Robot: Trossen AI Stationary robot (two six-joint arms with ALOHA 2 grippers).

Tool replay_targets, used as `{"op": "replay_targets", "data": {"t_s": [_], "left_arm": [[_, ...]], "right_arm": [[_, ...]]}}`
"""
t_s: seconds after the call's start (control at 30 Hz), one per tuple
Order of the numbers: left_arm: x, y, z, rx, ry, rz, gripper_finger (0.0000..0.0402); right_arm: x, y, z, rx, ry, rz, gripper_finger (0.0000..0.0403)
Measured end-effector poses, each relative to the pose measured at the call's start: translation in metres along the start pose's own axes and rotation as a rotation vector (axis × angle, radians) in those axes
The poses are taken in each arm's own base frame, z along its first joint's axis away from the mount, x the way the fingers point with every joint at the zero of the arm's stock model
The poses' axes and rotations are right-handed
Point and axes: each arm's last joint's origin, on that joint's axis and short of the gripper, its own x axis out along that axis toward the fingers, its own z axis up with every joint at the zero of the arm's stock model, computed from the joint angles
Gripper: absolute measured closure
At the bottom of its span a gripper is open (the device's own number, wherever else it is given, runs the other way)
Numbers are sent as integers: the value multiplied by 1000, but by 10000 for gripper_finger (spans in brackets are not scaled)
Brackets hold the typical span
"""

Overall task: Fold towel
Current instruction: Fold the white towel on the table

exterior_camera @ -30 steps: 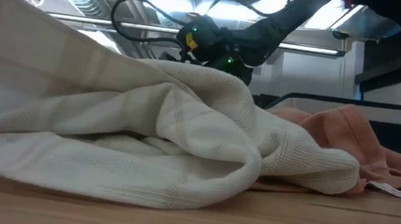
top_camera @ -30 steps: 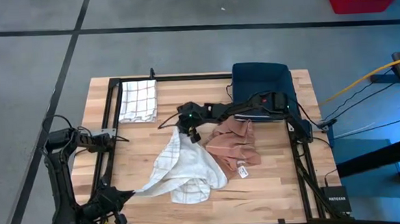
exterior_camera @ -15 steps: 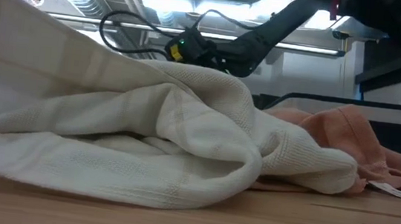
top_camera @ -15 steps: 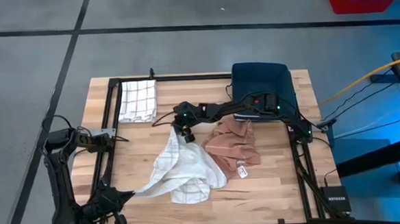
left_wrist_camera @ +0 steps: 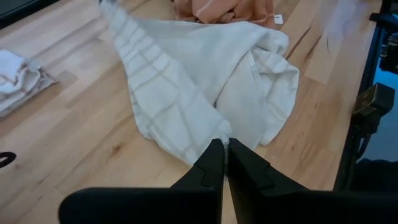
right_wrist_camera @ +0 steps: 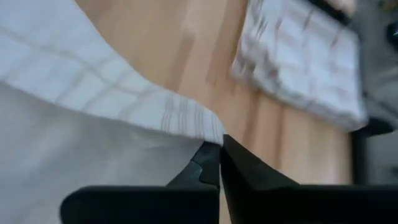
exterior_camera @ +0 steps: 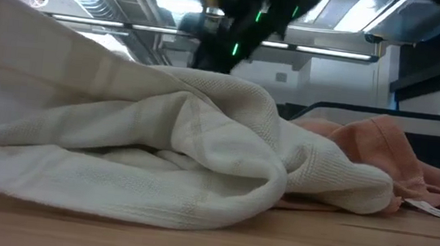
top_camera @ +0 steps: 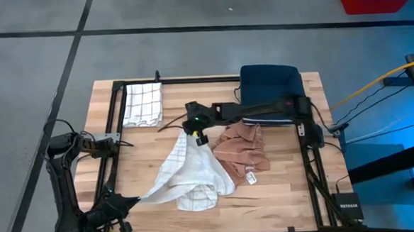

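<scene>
Cream towel (top_camera: 187, 170) with faint checked lines lies crumpled on the wooden bench (top_camera: 145, 151), spread from its middle toward the front edge. The left gripper (left_wrist_camera: 222, 149) sits at the bench's front left corner with its fingers pressed together on one corner of the cream towel, which runs out from the fingertips across the wood. The right gripper (top_camera: 199, 136) reaches in from the right side to the middle of the bench, its fingers pinched on the towel's opposite far edge; in its wrist view the checked hem lies right at the closed tips. A salmon cloth (top_camera: 243, 148) is bunched just right of the towel, touching it. A folded checked towel (top_camera: 143, 104) rests near the back left corner, and a dark blue bin (top_camera: 270, 81) stands at the back edge.
</scene>
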Motion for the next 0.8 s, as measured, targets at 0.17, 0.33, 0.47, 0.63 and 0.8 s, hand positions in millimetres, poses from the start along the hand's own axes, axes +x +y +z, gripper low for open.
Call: {"op": "replay_targets", "data": {"t_s": [0.17, 0.33, 0.47, 0.63, 0.8], "left_arm": [[10, 4, 28, 39, 2, 26, 398], [7, 20, 74, 95, -90, -22, 398], [-1, 38, 112, 137, -184, -50, 398], [-17, 65, 158, 136, -350, -67, 398], [-43, 89, 202, 119, -535, -58, 398]], "right_arm": [[-90, 3, 41, -35, -38, -147, 396], [-189, 9, 62, 18, -105, -335, 397], [-254, 13, 64, 105, -184, -437, 400], [-306, 13, 60, 197, -281, -516, 400], [-348, 1, 67, 263, -353, -616, 399]]}}
